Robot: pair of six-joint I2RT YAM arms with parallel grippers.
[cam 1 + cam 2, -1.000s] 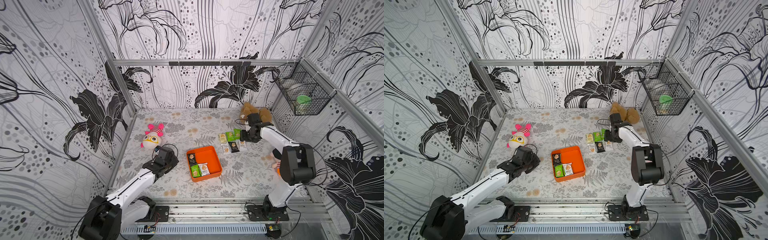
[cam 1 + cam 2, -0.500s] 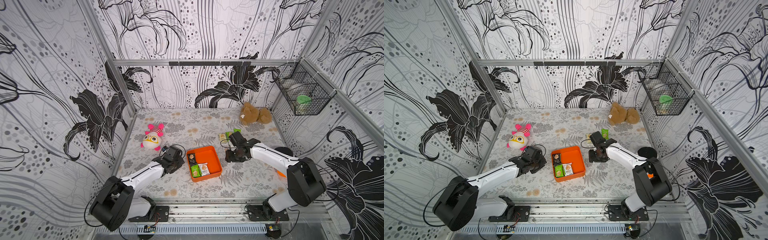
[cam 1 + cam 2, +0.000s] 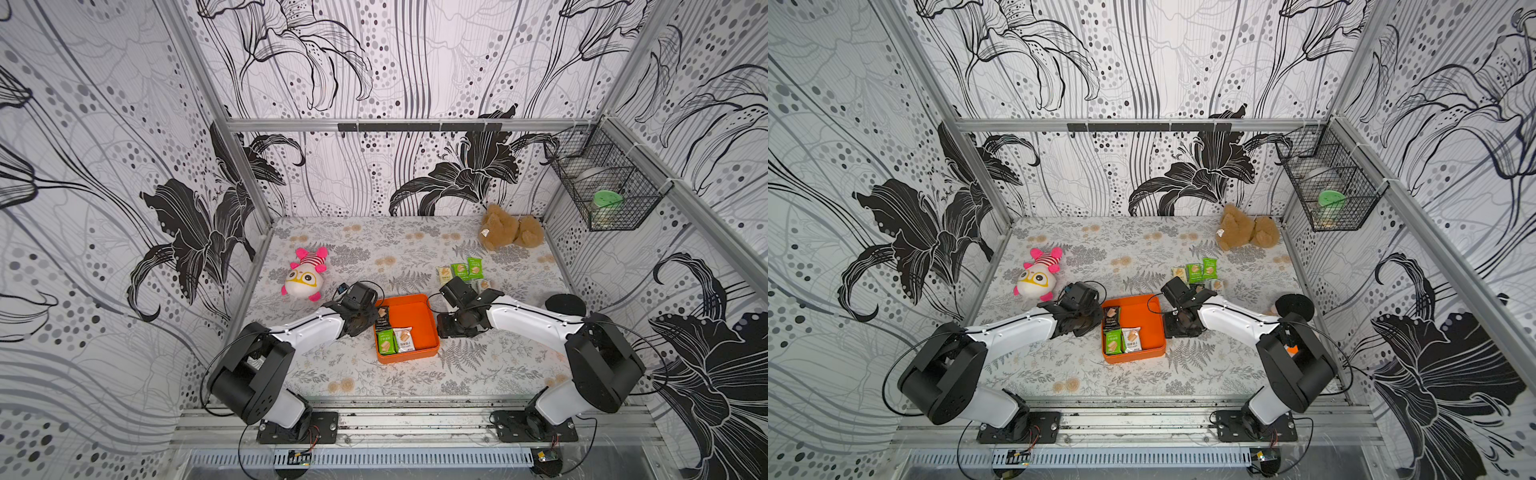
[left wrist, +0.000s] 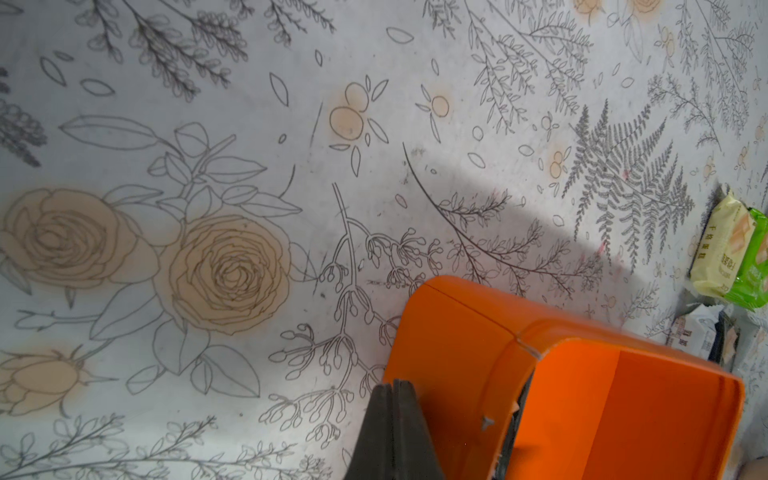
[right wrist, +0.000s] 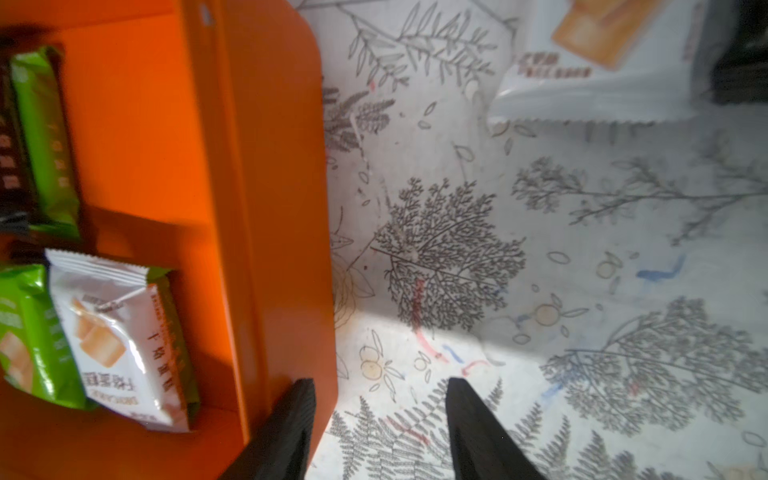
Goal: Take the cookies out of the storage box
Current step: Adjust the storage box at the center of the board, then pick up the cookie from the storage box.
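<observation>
The box (image 3: 410,315) is bright orange, holding a black packet (image 3: 382,319), a green packet (image 3: 385,341) and a white packet (image 3: 404,339), the last two printed with a tan biscuit. The mat (image 3: 374,253) is pale grey with fine grey ferns and tan roses, and a yellow packet (image 3: 445,273) lies on it. The walls (image 3: 415,62) are white with black lilies and grey dots; the toy (image 3: 305,280) is pink, white and yellow, the bear (image 3: 498,226) brown, the basket (image 3: 582,174) black.

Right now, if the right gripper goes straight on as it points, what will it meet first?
Probably the storage box: one right gripper finger lines up with its outer wall, the other with the table. Depth unclear.
</observation>
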